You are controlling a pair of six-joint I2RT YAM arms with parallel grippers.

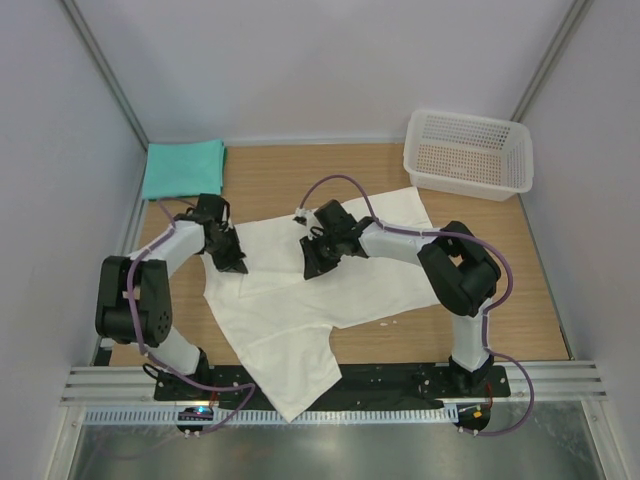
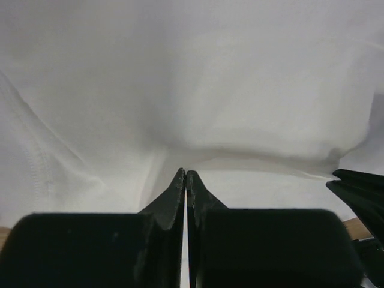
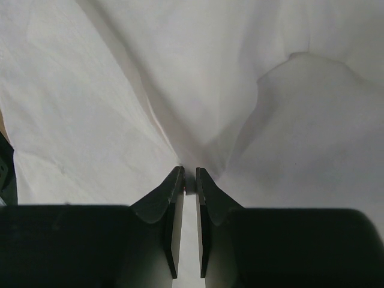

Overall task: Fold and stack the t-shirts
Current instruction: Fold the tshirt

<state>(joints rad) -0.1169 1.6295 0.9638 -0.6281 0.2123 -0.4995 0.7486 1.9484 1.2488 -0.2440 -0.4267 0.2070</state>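
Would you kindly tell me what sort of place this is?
Probably a robotics lab test cell: left arm and right arm bolted to a metal rail at a wooden table, plain grey panels around it, and just a white shirt, teal shirt and basket as props.

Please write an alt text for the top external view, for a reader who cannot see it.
Two robot arms work on a white t-shirt spread on a wooden table: the left gripper near its left edge, the right gripper near its middle. A folded teal t-shirt lies at the far left corner, a white mesh basket at the far right.
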